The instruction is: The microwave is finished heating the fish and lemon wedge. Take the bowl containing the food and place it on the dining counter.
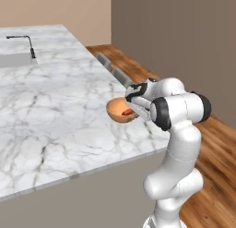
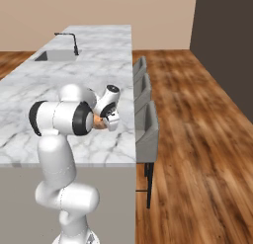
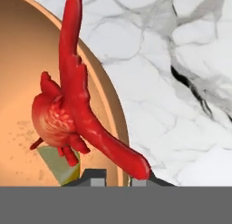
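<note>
Above the near right corner of the dining worktop (image 1: 55,111), the bowl (image 1: 120,110) hangs in the grasp of the tool (image 1: 134,112), whose fingers are clenched on the rim at the side nearest the arm. From the left base camera the orange-brown bowl sits over the marble, close to the edge that faces the stools (image 2: 146,129) and well apart from the sink (image 1: 14,60) and faucet (image 1: 25,42) at the far end. Whether its underside touches the slab or floats just over it, I cannot tell. In the hand camera the red fish (image 3: 77,109) lies inside the bowl, its tail leaning over the rim, with the pale lemon wedge (image 3: 61,166) tucked beneath it; veined marble spreads beyond the rim.

Judging by this, the carrying is done: the food is out of the microwave and has reached the worktop. What remains looks like the last bit: settle the bowl flat, loosen the fingers, and draw the arm clear without tipping it.
</note>
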